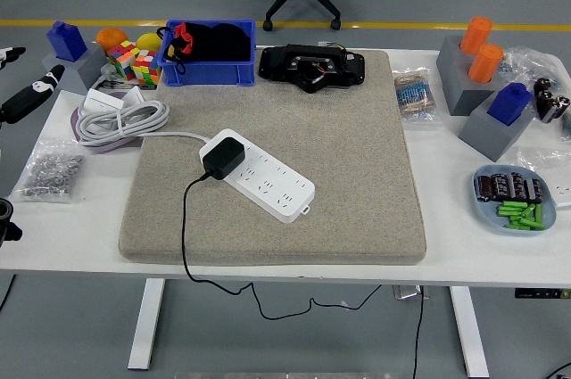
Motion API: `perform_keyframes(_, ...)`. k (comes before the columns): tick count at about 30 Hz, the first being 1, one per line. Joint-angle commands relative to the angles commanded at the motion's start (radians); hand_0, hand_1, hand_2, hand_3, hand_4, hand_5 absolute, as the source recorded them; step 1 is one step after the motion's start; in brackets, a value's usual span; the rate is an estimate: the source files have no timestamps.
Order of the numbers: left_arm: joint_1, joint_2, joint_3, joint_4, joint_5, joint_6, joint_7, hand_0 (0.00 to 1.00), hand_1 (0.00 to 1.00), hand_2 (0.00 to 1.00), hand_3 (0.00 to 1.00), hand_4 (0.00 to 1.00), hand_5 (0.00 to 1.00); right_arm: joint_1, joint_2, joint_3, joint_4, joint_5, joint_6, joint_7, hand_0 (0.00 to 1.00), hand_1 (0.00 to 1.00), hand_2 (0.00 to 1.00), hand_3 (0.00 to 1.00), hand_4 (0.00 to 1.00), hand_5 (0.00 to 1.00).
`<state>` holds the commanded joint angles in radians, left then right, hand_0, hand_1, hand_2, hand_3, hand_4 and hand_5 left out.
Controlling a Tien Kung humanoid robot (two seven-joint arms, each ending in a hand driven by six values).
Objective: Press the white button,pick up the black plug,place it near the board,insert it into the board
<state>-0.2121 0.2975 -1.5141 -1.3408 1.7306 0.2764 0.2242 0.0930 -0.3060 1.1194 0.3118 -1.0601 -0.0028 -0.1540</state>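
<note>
Head view shows the black plug (222, 155) seated in the left end of the white board (264, 176) on the grey mat (357, 165), mid-worktop. Only the left hand (27, 94) shows, fingers spread and empty, well left of it.

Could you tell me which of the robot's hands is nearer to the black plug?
Left. The left hand is at the picture's left edge, well left of the black plug; the right hand is out of view.
</note>
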Motion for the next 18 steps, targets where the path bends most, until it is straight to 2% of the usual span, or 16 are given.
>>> perform_keyframes(8,0.021,-0.012,-0.039,-0.006,0.001,-0.013,0.012,0.956,0.941,0.877,0.821,0.865,0.555,-0.011,0.007,0.052,-0.009,-0.019,0.003,-0.002,0.633,0.635,0.617,0.598,0.681,0.44)
perform_keyframes(9,0.022,-0.015,-0.046,-0.005,0.002,-0.015,0.014,0.956,0.898,0.841,0.814,0.863,0.556,-0.011,0.009,0.066,-0.012,-0.023,0.001,-0.001,0.633,0.635,0.617,0.598,0.681,0.441)
perform_keyframes(18,0.024,-0.028,-0.044,-0.008,-0.005,-0.025,0.011,0.954,0.892,0.84,0.812,0.861,0.552,-0.017,0.013,0.1,-0.017,-0.034,0.002,-0.003,0.634,0.635,0.618,0.598,0.681,0.441)
